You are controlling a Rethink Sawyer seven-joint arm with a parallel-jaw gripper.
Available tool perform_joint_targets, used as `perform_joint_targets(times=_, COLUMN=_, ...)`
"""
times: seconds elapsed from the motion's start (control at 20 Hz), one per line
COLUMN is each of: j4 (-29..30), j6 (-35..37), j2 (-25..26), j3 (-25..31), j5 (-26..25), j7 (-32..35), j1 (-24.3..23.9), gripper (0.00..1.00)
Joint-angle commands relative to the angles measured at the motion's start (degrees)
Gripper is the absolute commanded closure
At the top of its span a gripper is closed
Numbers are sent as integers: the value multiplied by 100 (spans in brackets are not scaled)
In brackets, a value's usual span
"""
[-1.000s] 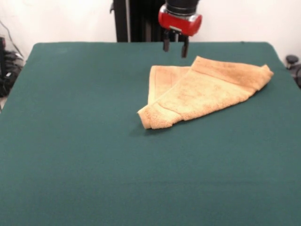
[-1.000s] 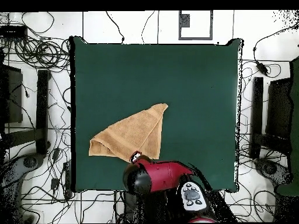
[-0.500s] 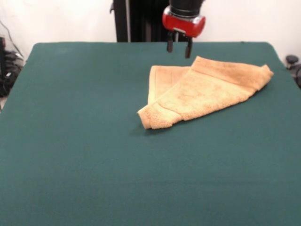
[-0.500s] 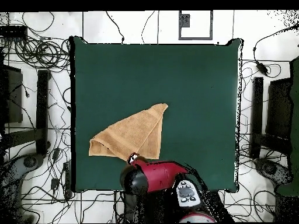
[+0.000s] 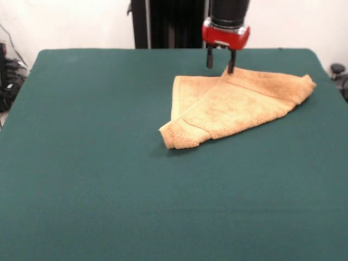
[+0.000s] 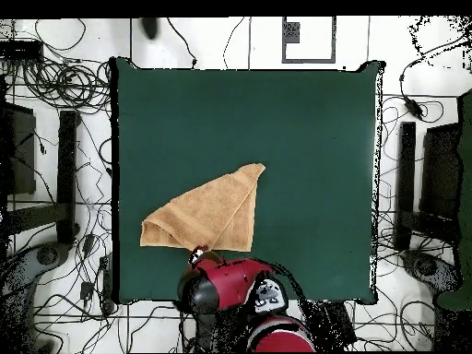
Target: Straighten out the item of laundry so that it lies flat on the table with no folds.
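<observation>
Tan-orange terry towel [image 5: 234, 106] sits folded on the dark green desk [image 5: 87, 163], upper right of centre in the front view; no brand, label or writing readable anywhere on it, and no tag that I can make out. Fold is roughly triangular: a top layer runs diagonally from a blunt corner at lower left up to the right end near the desk's right edge, with a second layer showing as a narrow flap at the left, woven band visible along its edge. Gripper [image 5: 219, 61], red collar under a black wrist, comes down at top centre-right of the front view. Jaws are spread, two dark fingers [image 5: 209, 57] pointing down with a clear gap between them. Finger tip on the right in that view is at the towel's upper edge, at or just touching the top corner of the fold; the other finger is over bare green just beside that edge. Nothing pinched. Overhead view: towel [image 6: 210, 214] lies lower left of centre on the desk [image 6: 304, 129], one point aimed toward upper right; the arm's red housing covers the gripper [image 6: 195, 252] at the towel's lower edge, near the bottom desk edge.
</observation>
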Motion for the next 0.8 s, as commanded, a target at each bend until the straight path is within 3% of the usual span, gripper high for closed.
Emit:
perform_joint_targets(times=0.05, j4=-163, j6=-1348, j2=1004, j3=-269, j5=288, j7=879, j1=478, gripper=0)
perform_joint_targets(times=0.5, j4=-89, j6=-2395, j2=1566, j3=-694, j5=716, j7=820, j1=923, gripper=0)
perform_joint_targets(times=0.8, j4=34, j6=-2400, j2=1510, j3=-1079, j5=905, j7=536, j1=1262, gripper=0)
